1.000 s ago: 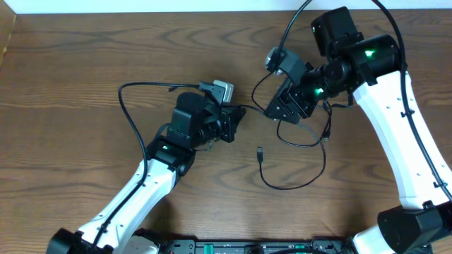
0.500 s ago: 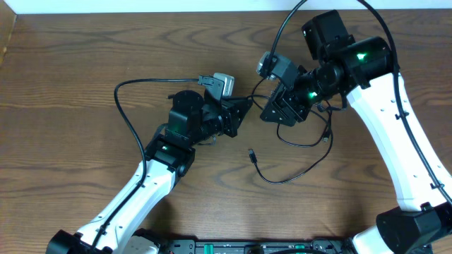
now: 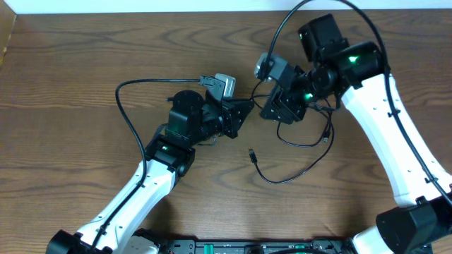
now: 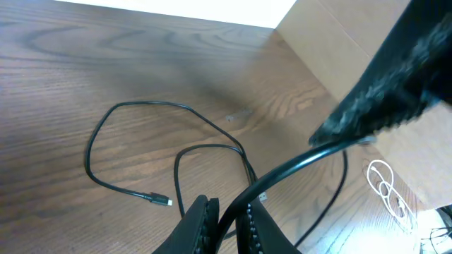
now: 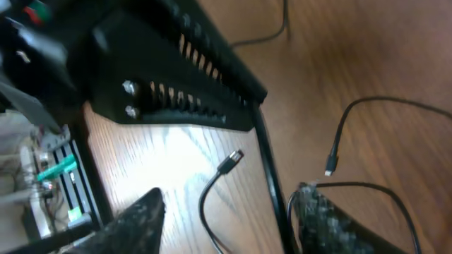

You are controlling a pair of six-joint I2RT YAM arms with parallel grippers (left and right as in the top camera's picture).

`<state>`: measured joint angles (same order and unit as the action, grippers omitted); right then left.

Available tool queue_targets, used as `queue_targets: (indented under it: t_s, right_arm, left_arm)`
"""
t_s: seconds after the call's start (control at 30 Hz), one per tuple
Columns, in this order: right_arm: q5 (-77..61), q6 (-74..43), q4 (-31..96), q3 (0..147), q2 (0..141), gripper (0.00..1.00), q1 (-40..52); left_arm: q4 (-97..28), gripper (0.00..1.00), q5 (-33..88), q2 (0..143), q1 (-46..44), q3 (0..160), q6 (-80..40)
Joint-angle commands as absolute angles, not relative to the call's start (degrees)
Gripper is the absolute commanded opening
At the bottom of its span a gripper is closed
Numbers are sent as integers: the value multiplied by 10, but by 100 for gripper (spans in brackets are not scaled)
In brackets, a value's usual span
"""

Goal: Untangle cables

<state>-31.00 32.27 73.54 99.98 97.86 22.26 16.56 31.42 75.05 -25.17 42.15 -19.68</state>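
The left hand (image 4: pixel 227 215) is clenching a black cable (image 4: pixel 152 104), its fingers pinched together on the cord well above the wooden worktop (image 3: pixel 85 70). From that pinch the cable is rising toward the right hand (image 3: pixel 279 107). The right hand is hovering close by with its fingers apart and the cord running between them, not yet nipped. The rest of the cable is lying in loose loops on the worktop between the two arms, its small plug end (image 4: pixel 161 202) resting free. A white looped cord (image 4: pixel 385 189) is showing on a pale surface past the worktop's edge, well apart from the black one. To do this step well, the right hand should probably be closing squarely on the cord near the left pinch. It should then be drawing away slowly, so the loops are opening rather than tightening. No brand, label or writing is readable.
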Motion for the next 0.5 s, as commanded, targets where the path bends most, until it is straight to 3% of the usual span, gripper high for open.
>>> queue_targets:
  t_s: [0.0, 0.23, 0.27, 0.3, 0.47]
  right_arm:
    - [-309, 336, 733, 989, 975, 46, 225]
    - [-294, 340, 731, 989, 975, 32, 225]
    - [-294, 340, 731, 989, 975, 20, 225]
    - [-293, 339, 731, 988, 975, 1, 225]
    - [-274, 318, 721, 989, 975, 1, 225]
  left_arm:
    - [168, 14, 324, 739, -249, 425, -201]
    - [169, 14, 324, 739, -249, 425, -201]
    - [169, 14, 324, 739, -249, 425, -201]
    - [169, 14, 324, 738, -249, 425, -201]
    - [168, 15, 324, 730, -249, 425, -200]
